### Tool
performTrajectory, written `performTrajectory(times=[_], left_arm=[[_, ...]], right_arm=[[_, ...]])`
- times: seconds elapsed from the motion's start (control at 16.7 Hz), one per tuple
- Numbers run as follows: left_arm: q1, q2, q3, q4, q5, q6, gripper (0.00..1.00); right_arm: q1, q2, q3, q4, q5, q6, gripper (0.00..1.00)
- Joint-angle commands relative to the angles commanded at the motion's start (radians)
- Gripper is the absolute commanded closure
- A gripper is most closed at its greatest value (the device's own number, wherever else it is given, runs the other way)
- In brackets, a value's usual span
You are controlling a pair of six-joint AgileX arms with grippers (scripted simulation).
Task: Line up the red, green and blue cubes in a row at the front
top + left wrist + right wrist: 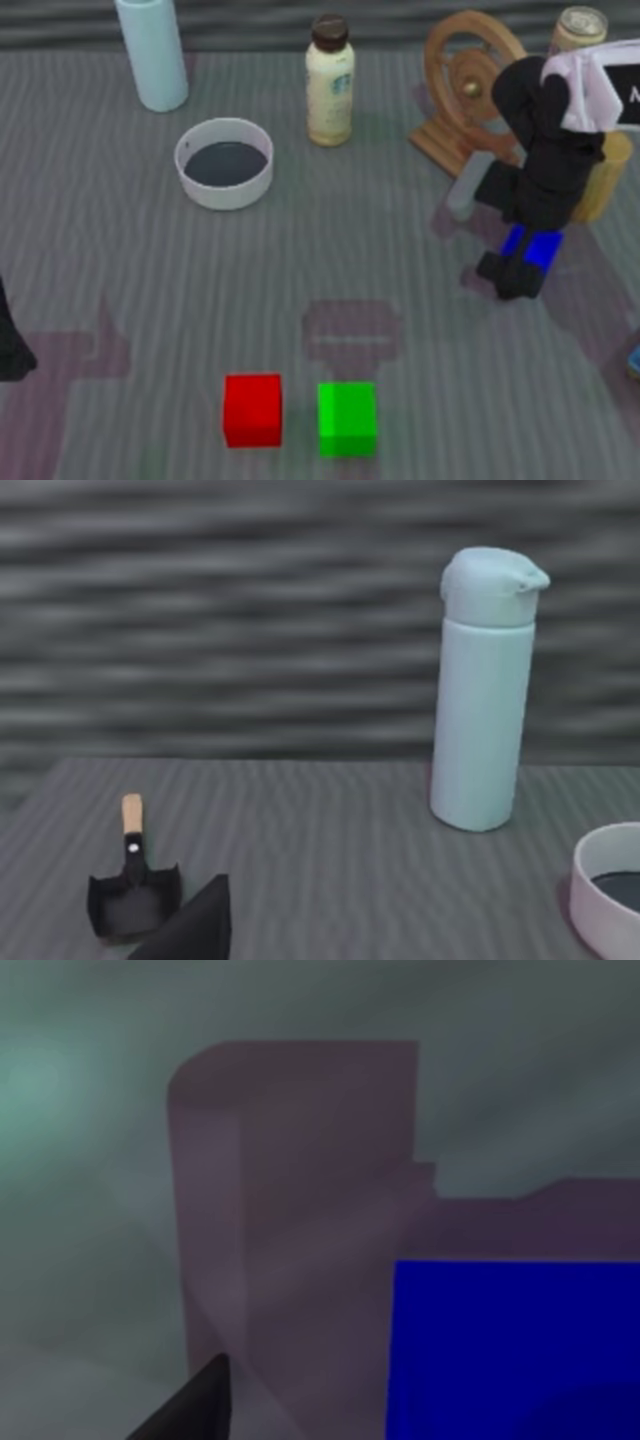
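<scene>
- Blue cube (531, 246) at right of centre in the top view, mostly hidden by the right pincer (522, 262), which is not clamped on it; only a strip of blue shows between the black fingers. Whether it touches the counter (400, 230) I can't tell.
- Right wrist view: blue cube (515, 1345) fills the lower right corner, cut off by the frame edge; one dark fingertip (195, 1405) at the bottom, shadow on the counter behind.
- Left arm (12, 345) is a black sliver at the left edge of the top view, parked; pincer itself not seen there. Left wrist view shows only one dark finger (195, 925) at the bottom edge, so can't tell whether that pincer is open or closed.
- Red cube (252, 409) and green cube (347, 418) at lower centre of the top view, side by side with a small gap, red on the left.
- White round bowl (224, 190) upper left of centre, with dark contents; in the left wrist view it is cut off at the lower right.
- Pale blue flask (152, 55) upper left, top cropped in the top view; whole in the left wrist view (483, 685).
- Cream bottle (330, 85) at upper centre.
- Wooden wheel ornament (465, 95) upper right, partly behind the right arm.
- Small black dustpan with wooden handle (132, 885) shows only in the left wrist view.
</scene>
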Motion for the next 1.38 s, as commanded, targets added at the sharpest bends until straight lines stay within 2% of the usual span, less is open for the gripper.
performTrajectory(times=[0.36, 1.14, 1.38], left_arm=[[0.0, 0.0, 0.0, 0.0, 0.0, 0.0, 0.0], [0.0, 0.0, 0.0, 0.0, 0.0, 0.0, 0.0], [0.0, 0.0, 0.0, 0.0, 0.0, 0.0, 0.0]], right_arm=[[0.0, 0.014, -0.019, 0.033, 0.0, 0.0, 0.0], [0.0, 0.014, -0.019, 0.033, 0.0, 0.0, 0.98], [0.0, 0.014, -0.019, 0.033, 0.0, 0.0, 1.0]])
